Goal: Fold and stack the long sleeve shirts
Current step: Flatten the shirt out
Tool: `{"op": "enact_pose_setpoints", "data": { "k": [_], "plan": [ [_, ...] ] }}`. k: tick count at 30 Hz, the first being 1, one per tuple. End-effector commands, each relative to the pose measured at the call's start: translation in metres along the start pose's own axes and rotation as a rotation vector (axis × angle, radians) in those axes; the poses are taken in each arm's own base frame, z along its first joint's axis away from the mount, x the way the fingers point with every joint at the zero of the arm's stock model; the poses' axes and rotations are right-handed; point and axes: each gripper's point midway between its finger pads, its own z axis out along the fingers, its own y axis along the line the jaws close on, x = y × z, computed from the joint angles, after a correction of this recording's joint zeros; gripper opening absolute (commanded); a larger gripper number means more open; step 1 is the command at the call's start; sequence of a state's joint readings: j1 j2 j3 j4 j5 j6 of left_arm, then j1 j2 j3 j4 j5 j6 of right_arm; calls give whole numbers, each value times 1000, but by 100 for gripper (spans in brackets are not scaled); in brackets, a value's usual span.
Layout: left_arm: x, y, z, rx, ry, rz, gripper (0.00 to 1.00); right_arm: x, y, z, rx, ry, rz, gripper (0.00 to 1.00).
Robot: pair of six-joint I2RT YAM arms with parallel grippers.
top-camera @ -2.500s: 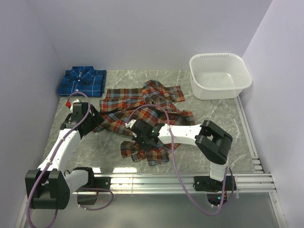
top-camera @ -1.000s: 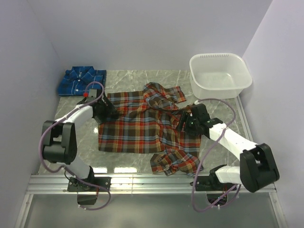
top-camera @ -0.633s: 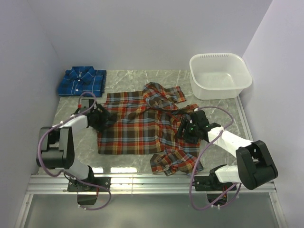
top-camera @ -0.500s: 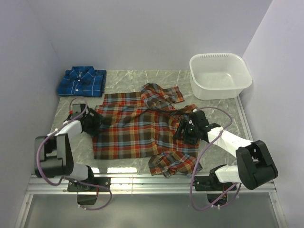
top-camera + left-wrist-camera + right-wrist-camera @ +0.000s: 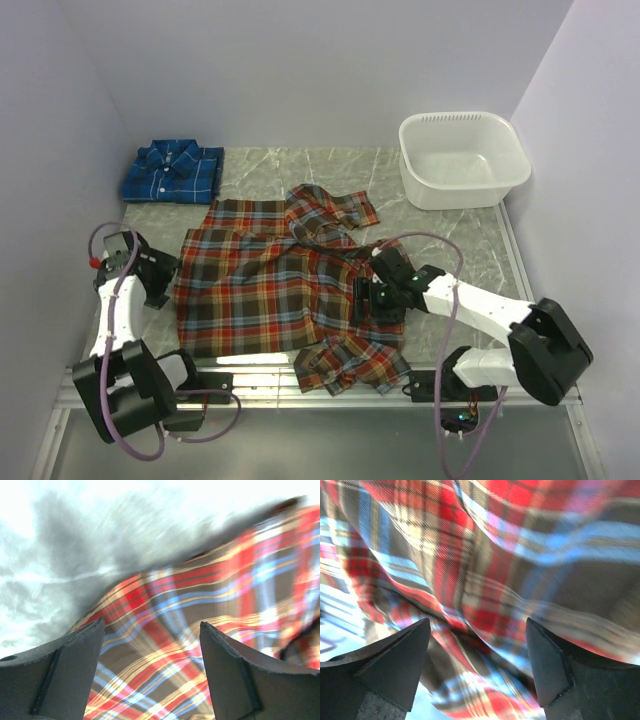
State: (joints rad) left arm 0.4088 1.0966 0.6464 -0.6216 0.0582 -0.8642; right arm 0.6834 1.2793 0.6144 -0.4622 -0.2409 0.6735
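The red-orange plaid shirt (image 5: 265, 285) lies spread back-up across the middle of the table, one sleeve (image 5: 350, 362) bunched at the near edge. The blue shirt (image 5: 172, 172) sits folded at the back left. My left gripper (image 5: 166, 280) is at the red shirt's left edge. In the left wrist view this gripper (image 5: 152, 625) is open, with plaid cloth (image 5: 200, 600) lying beyond the fingers. My right gripper (image 5: 370, 298) hovers over the shirt's right side. It is open in the right wrist view (image 5: 477, 622), above rumpled plaid (image 5: 495, 555).
A white plastic tub (image 5: 462, 160) stands at the back right corner. Grey marble tabletop (image 5: 470, 250) shows right of the shirt. A metal rail (image 5: 250, 375) runs along the near edge. Walls close in on both sides.
The red shirt has slid toward the near left, its sleeve now reaching the front rail. Both grippers came nearer with it. The left arm swung out to the left.
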Motion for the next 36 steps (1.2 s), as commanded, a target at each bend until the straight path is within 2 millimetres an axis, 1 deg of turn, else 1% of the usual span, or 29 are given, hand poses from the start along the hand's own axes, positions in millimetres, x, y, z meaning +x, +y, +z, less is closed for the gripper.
{"op": "enact_pose_setpoints", "data": {
  "k": [1,2,3,4,5,6,7,8,9,10,11,12,13,14,15,16,18,20,21,22,23,24,26,27,28,29,30,33,36],
  "plan": [
    [-29,-25,-22,68,-105,54,83,-42,7,-43,64,-180,-160,82],
    [-27,-35,-23,116,-96,62,84,-55,11,-56,66,-246,-190,82],
    [-16,-50,-25,173,-66,90,84,-68,13,-65,80,-301,-220,82],
    [-18,-68,-30,231,-94,112,85,-94,11,-82,150,-411,-257,81],
    [-14,-79,-32,254,-100,138,85,-105,9,-91,183,-459,-266,81],
    [4,-97,-36,281,-83,214,86,-118,8,-100,216,-509,-272,81],
    [2,-115,-40,289,-106,248,86,-134,5,-112,267,-575,-283,81],
    [11,-127,-41,307,-91,293,86,-144,-1,-118,295,-604,-272,81],
    [19,-147,-49,346,-80,337,86,-154,-1,-121,303,-632,-271,81],
    [24,-152,-39,327,-56,357,86,-162,-4,-121,329,-634,-284,81],
    [26,-157,-35,320,-48,380,86,-168,-9,-120,350,-638,-289,81],
    [32,-169,-29,316,-26,406,86,-178,-9,-124,364,-658,-312,82],
    [34,-174,-27,312,-19,417,87,-182,-11,-116,384,-637,-337,82],
    [36,-177,-23,308,-12,441,87,-186,-9,-114,386,-630,-360,83],
    [37,-186,-23,315,-9,452,87,-189,-10,-113,404,-618,-393,85],
    [41,-185,-11,286,12,467,87,-195,-10,-109,422,-601,-412,85],
    [46,-184,5,247,38,503,87,-202,-9,-104,433,-592,-489,86],
    [48,-180,16,216,56,543,87,-209,-6,-98,429,-599,-555,87],
    [52,-175,27,187,76,559,87,-210,-4,-94,424,-583,-620,87],
    [53,-172,32,174,85,574,88,-212,-2,-92,419,-584,-652,88],
    [50,-168,39,147,68,580,88,-216,0,-87,413,-584,-677,88],
    [54,-161,49,120,85,588,88,-218,6,-85,393,-575,-724,88],
    [59,-156,59,105,109,602,88,-219,10,-78,376,-532,-765,88],
    [63,-148,68,74,129,605,87,-223,15,-71,364,-504,-795,87],
    [64,-144,72,58,139,608,87,-220,22,-65,314,-476,-820,86],
    [65,-140,76,42,144,608,88,-215,25,-60,292,-439,-837,84],
    [68,-135,82,23,157,610,88,-216,27,-53,278,-414,-854,84],
    [74,-127,89,0,186,614,88,-214,35,-41,221,-385,-876,81],
    [75,-118,93,-26,193,612,88,-211,45,-33,162,-354,-904,74]
  ]
}}
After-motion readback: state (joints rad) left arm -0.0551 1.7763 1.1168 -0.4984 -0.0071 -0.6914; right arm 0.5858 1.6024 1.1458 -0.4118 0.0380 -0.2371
